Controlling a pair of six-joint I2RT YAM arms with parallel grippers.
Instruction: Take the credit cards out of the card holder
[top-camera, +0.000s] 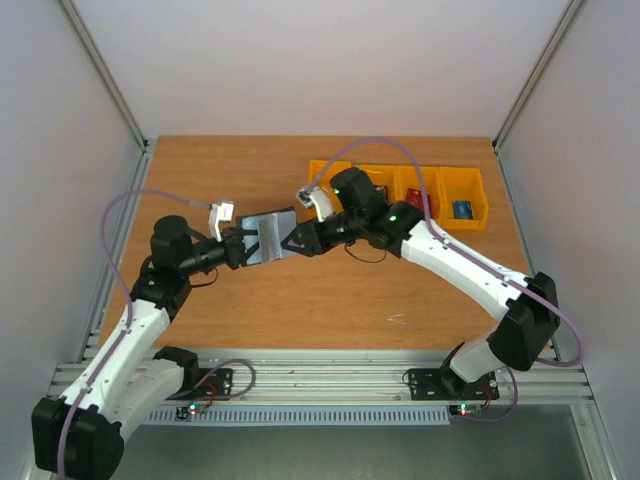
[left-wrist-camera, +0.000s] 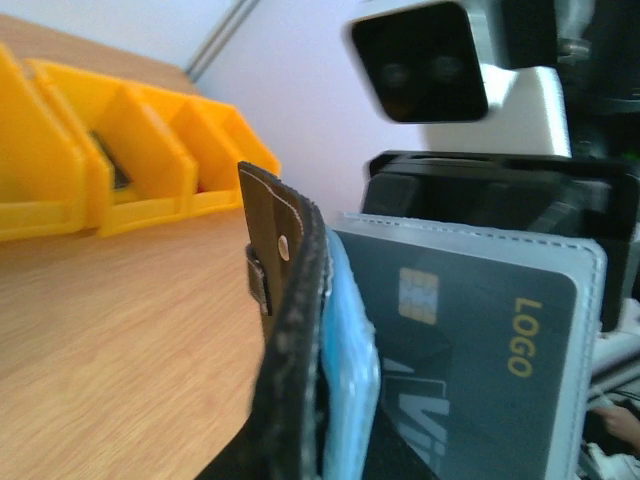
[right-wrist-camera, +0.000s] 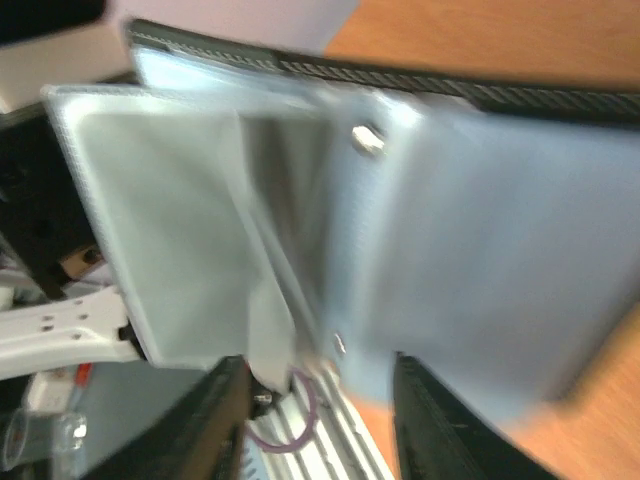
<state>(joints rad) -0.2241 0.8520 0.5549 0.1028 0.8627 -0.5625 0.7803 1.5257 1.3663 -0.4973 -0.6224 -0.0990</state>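
The card holder is held open above the table's middle, black outside with grey-blue inner faces. My left gripper is shut on its left edge. In the left wrist view the black cover stands edge-on, and a dark credit card marked LOGO sits in a clear sleeve. My right gripper is at the holder's right edge. In the right wrist view it is open, fingers apart below the grey-blue faces. A red card and a blue card lie in the bins.
A row of yellow bins stands at the back right of the wooden table, also seen in the left wrist view. The right wrist's camera housing is close above the holder. Grey walls enclose the table on three sides.
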